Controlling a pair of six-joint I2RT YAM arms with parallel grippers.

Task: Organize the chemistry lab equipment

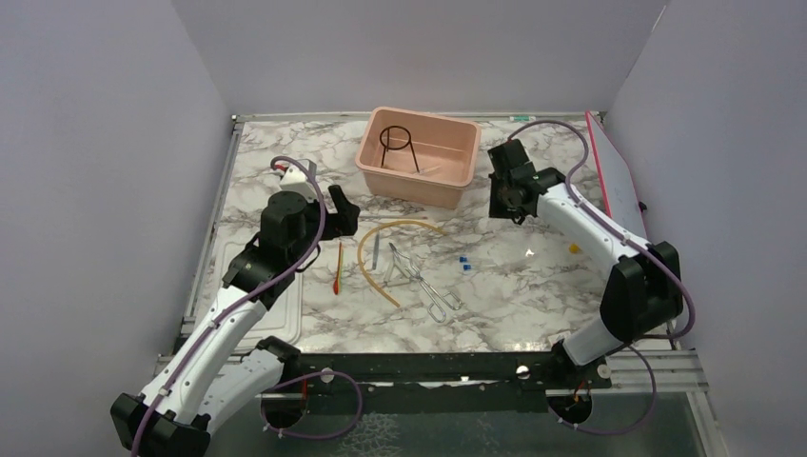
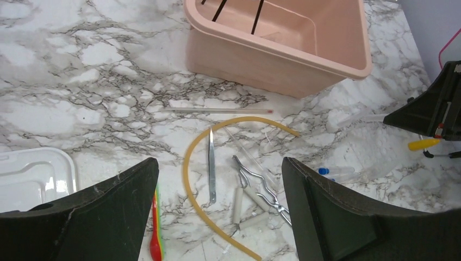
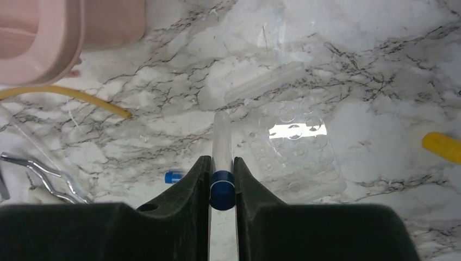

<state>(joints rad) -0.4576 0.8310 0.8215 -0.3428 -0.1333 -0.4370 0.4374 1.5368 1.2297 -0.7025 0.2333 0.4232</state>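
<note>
My left gripper (image 1: 341, 211) hangs open over the loose tools, with nothing between its fingers (image 2: 220, 206). Below it lie a curved tan rubber tube (image 2: 187, 179), a silver spatula (image 2: 211, 163), silver tongs (image 2: 261, 187) and a thin red-orange rod (image 2: 155, 228). The black wire ring stand (image 1: 397, 143) stands inside the pink tub (image 1: 447, 181). Just right of the tub, my right gripper (image 1: 504, 200) is shut on a clear tube with a blue cap (image 3: 221, 141), pinched between its jaws (image 3: 222, 168). Tiny blue pieces (image 1: 463, 262) lie on the table mid-right.
A flat white lid (image 1: 257, 286) lies at the left edge. On the table under the right gripper I see a clear well plate (image 3: 296, 147), another clear tube (image 3: 266, 81) and a yellow piece (image 3: 441, 147). A thin glass rod (image 2: 217, 110) lies before the tub. A red-edged board (image 1: 619, 181) leans against the right wall.
</note>
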